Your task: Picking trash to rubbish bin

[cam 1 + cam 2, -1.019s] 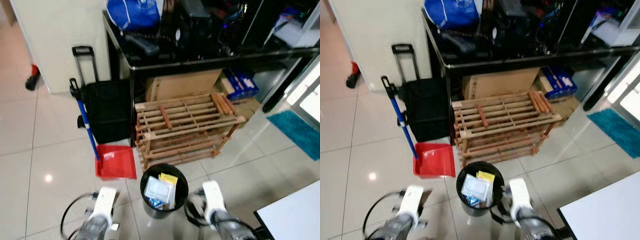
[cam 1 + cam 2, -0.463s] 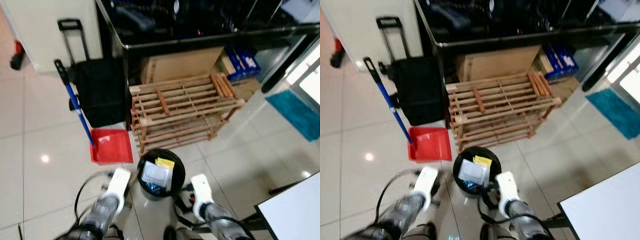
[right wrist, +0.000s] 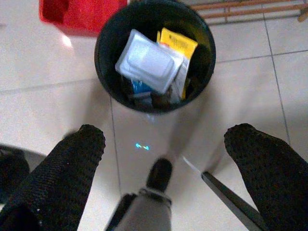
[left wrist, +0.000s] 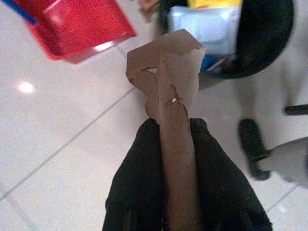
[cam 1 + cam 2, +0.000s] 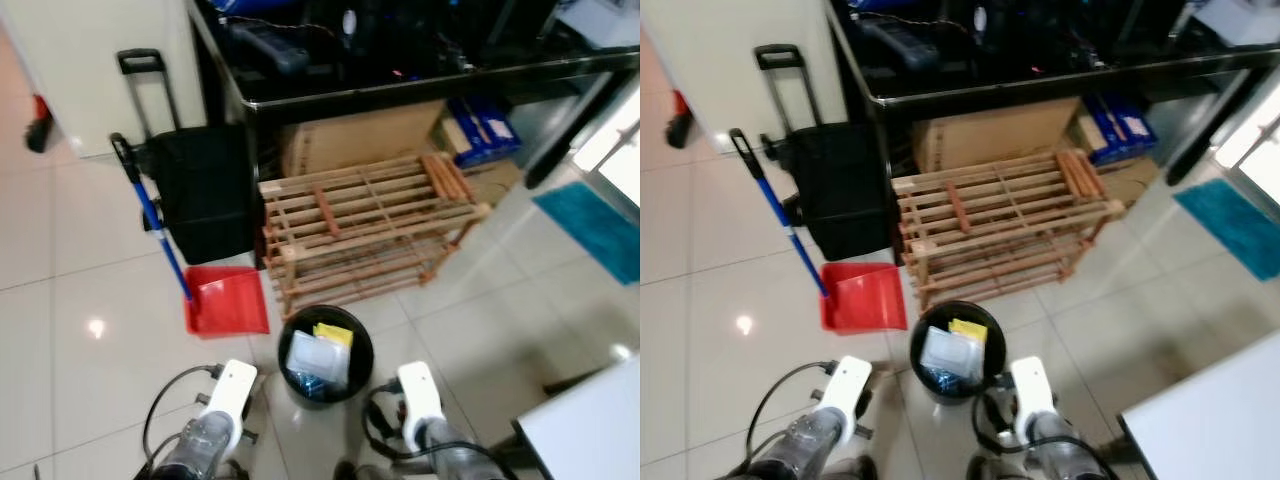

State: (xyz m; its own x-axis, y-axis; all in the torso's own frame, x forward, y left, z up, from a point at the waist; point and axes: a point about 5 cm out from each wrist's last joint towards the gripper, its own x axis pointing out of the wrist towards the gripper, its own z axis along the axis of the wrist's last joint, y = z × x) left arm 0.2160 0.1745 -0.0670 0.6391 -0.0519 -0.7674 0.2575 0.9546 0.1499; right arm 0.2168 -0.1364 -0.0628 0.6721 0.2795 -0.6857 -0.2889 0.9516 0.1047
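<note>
Cardboard strip (image 4: 169, 120) base between claw fingers (image 4: 139, 183)

I'm looking down on a glossy pale tiled floor (image 5: 70, 290) with a bright spot of lamp glare. A slatted wooden shoe rack (image 5: 365, 230) stands in front of a black glass-topped table (image 5: 400, 75), with a brown cardboard box (image 5: 360, 140) tucked under it. A black wheeled trolley bag (image 5: 200, 195) leans by the cream wall (image 5: 95, 60). A teal rug (image 5: 590, 215) lies off to the right.
</note>
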